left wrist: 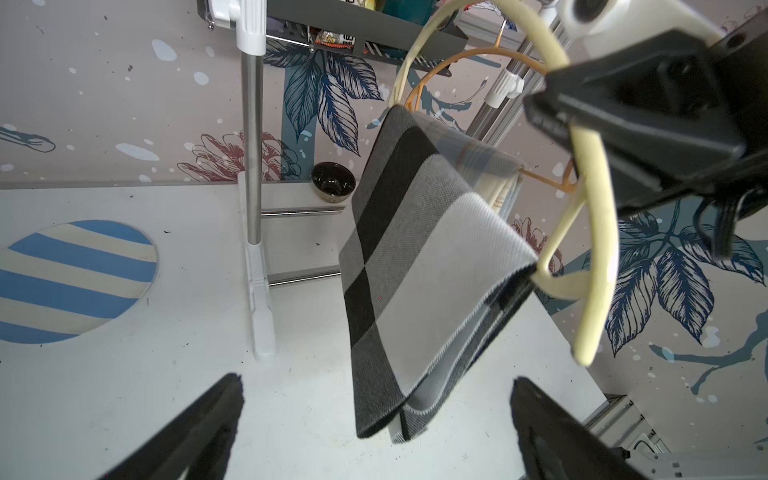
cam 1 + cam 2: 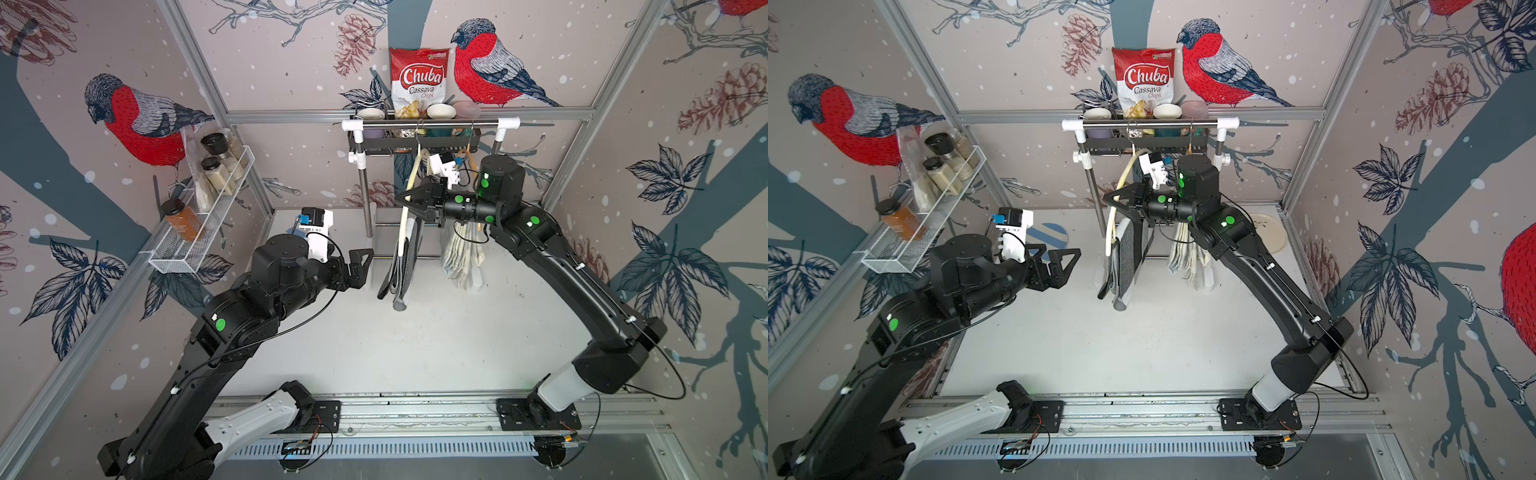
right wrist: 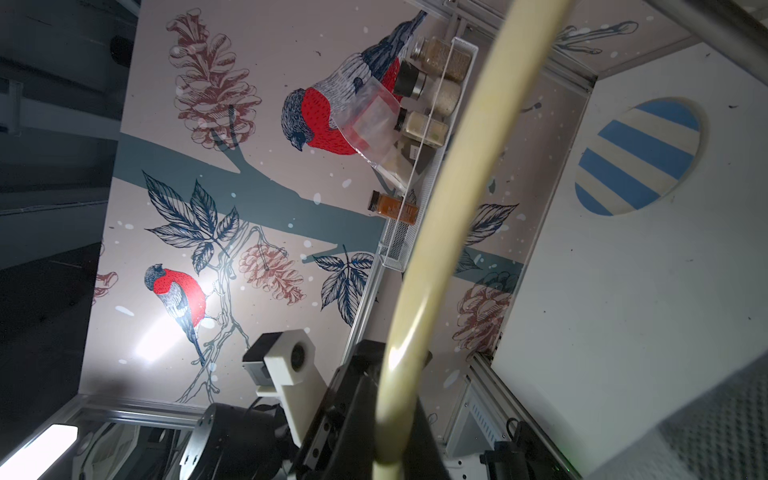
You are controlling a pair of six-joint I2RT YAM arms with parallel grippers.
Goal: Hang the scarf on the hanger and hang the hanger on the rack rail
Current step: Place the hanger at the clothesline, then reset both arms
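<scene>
1. While the scarf [image 1: 415, 270] hangs folded over the lower bar of the cream hanger [image 3: 438, 232], the left gripper [image 2: 1059, 266] stands near it, jaws wide open and touching nothing.
2. The right gripper [image 2: 409, 203] has its jaws clamped on the hanger's arm, steadying it under the rail [image 2: 430, 121].
3. The drape looks done, so the left arm should back straight away, clear of the cloth.
4. The right gripper should let go gently, so the hanger neither swings nor sheds the scarf.

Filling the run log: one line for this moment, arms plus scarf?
stage: scarf draped over hanger | left gripper: open, clear of scarf | right gripper: shut on hanger
</scene>
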